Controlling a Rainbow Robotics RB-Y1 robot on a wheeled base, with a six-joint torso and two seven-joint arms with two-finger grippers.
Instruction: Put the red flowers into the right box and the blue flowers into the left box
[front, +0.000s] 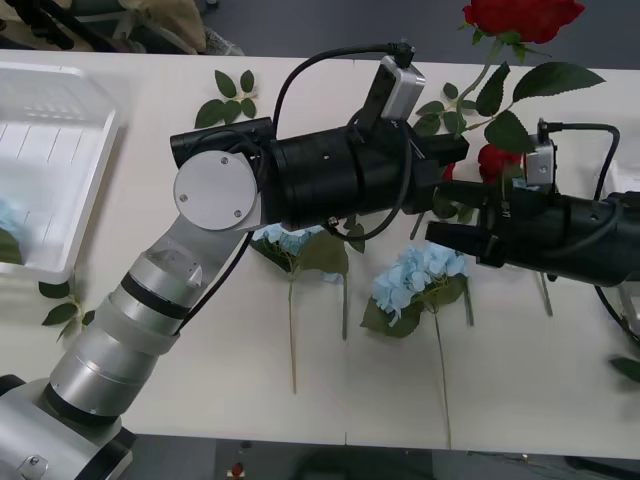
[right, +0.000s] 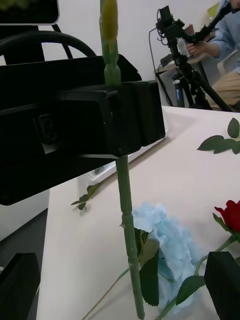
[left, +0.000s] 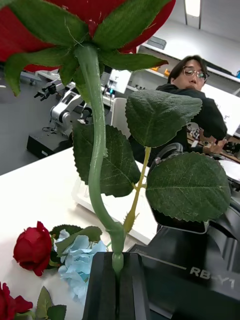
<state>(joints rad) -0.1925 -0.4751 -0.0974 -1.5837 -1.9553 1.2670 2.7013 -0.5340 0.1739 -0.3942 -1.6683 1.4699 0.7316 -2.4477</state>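
Observation:
My left gripper reaches across the table's middle and is shut on the green stem of a red flower, held up with its bloom near the far edge. In the left wrist view the black fingers clamp that stem under the bloom. My right gripper is open just right of it, its fingers either side of the held stem. Two more red flowers and some blue flowers lie on the table. The left box holds a blue flower. The right box shows as a thin edge.
Loose green leaf sprigs lie near the far edge, and more beside the left box. Long stems stretch toward the table's front edge. A person sits in the room behind, away from the table.

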